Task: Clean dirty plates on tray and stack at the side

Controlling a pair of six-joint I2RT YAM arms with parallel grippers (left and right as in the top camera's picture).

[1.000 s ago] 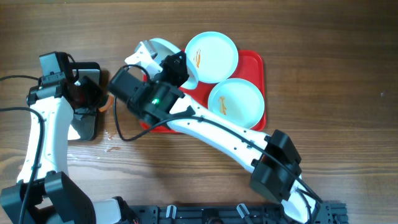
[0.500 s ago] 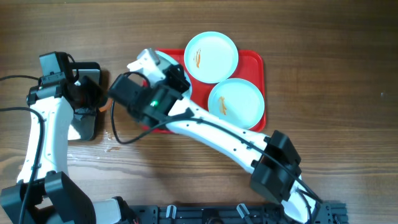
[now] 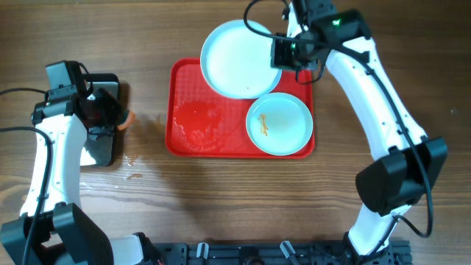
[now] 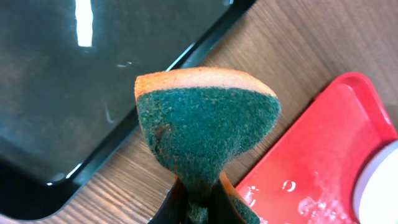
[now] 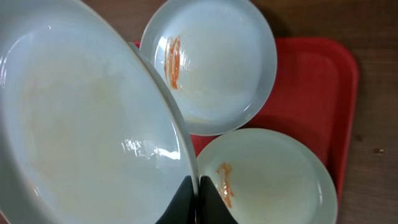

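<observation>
Sponge (image 4: 208,130), green and orange, we see pinched by the left end effector (image 4: 198,200). The right end effector (image 5: 197,198) pinches a round pale aqua-white plate (image 5: 81,124) above the red rectangular tray (image 3: 199,125).

Overhead, the held plate (image 3: 237,59) covers the far plate (image 5: 208,65) on the tray (image 3: 182,110).

**Even overhead light, sharp table view, softer close-ups**

Lit brightly and evenly from above in the overhead view. Sharp across the whole frame, with only faint, soft-edged shadows on the wooden table (image 3: 441,44). Small glints on wet patches at the left of the red tray (image 3: 193,125).

In the left wrist view, a white bar of glare at upper left on the glossy black tray (image 4: 56,124). Crisp on the sponge (image 4: 208,124), softer toward the right edge.

In the right wrist view, small highlights near centre on the raised plate (image 5: 74,124). Blurred at the bottom edge.
</observation>
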